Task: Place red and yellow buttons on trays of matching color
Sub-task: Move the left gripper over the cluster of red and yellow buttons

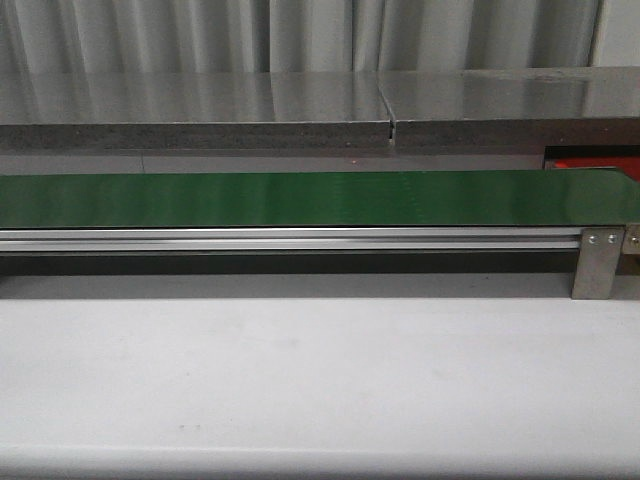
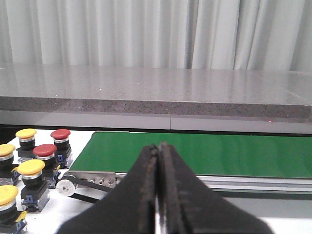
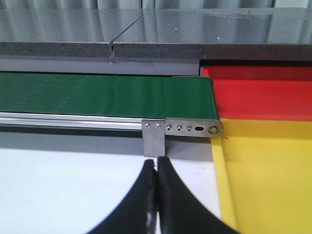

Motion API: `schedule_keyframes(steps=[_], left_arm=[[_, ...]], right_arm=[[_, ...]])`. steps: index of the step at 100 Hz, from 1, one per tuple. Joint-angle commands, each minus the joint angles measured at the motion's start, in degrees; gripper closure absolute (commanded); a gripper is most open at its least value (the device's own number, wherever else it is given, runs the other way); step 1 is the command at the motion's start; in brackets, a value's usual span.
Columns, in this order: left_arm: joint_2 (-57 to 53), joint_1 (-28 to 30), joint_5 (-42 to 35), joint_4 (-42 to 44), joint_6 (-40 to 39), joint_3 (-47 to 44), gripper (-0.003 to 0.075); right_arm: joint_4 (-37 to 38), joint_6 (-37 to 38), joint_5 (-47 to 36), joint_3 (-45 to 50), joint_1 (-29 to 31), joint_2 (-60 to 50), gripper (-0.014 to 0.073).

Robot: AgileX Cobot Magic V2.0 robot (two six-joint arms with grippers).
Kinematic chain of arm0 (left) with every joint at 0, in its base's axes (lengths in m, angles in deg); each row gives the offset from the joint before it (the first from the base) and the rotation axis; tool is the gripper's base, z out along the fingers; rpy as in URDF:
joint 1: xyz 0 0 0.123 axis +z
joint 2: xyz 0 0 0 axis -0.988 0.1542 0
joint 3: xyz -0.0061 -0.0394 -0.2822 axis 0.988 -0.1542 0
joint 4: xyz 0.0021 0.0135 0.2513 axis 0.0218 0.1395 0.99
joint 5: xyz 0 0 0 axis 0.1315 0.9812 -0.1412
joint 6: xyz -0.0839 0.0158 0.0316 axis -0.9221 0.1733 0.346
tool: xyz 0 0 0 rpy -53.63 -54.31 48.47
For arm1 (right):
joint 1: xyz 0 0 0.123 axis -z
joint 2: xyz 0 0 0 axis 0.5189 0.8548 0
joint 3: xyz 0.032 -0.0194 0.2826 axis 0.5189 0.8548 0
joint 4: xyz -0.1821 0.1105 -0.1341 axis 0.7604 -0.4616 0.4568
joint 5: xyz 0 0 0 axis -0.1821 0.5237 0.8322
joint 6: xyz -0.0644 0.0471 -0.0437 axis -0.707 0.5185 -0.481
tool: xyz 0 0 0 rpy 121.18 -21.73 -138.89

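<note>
Several red and yellow buttons stand on the white table beside the belt's left end: a red button [image 2: 60,134], another red button [image 2: 45,150], a yellow button [image 2: 31,167] and more yellow ones behind. My left gripper [image 2: 158,145] is shut with nothing in it, some way right of them, over the table in front of the belt. A red tray [image 3: 263,92] and a yellow tray [image 3: 273,175] lie past the belt's right end. My right gripper [image 3: 157,161] is shut and empty over the white table, just left of the yellow tray. Neither gripper shows in the front view.
A green conveyor belt [image 1: 300,198] runs across the table on an aluminium rail [image 1: 290,240], with a metal bracket [image 1: 598,264] at its right end. Behind it a grey stone ledge [image 1: 200,110] and a curtain. A corner of the red tray [image 1: 595,162] shows there.
</note>
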Motion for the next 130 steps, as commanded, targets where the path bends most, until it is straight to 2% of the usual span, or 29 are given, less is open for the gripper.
schedule_keyframes(steps=[1,25,40,57,81,92,130], left_arm=[[-2.13,-0.51,-4.48,-0.16,-0.15,-0.76,0.0739],[-2.13,-0.51,-4.48,-0.16,-0.15,-0.05,0.0739],[-0.67,-0.51,-1.11,-0.16,-0.15,4.8,0.0739],[6.27,-0.51,9.68,-0.52,-0.15,15.08,0.0739],[23.02,-0.51,27.75,2.02,-0.15,31.97,0.0739],[30.47,-0.51,32.84,2.02,-0.15,37.0,0.0739],[45.32,-0.51,32.84,2.01,-0.15,39.34,0.0739]], right_arm=[[0.76,-0.23,-4.77,-1.03,-0.02,-0.97,0.0711],[0.76,-0.23,-4.77,-1.03,-0.02,-0.97,0.0711],[0.76,-0.23,-4.77,-1.03,-0.02,-0.97,0.0711],[0.76,-0.23,-4.77,-1.03,-0.02,-0.97,0.0711],[0.76,-0.23,-4.77,-1.03,-0.02,-0.97,0.0711],[0.76,-0.23,-4.77,-1.03,-0.02,-0.97,0.0711],[0.76,-0.23,-4.77,-1.03,-0.02,-0.97,0.0711]])
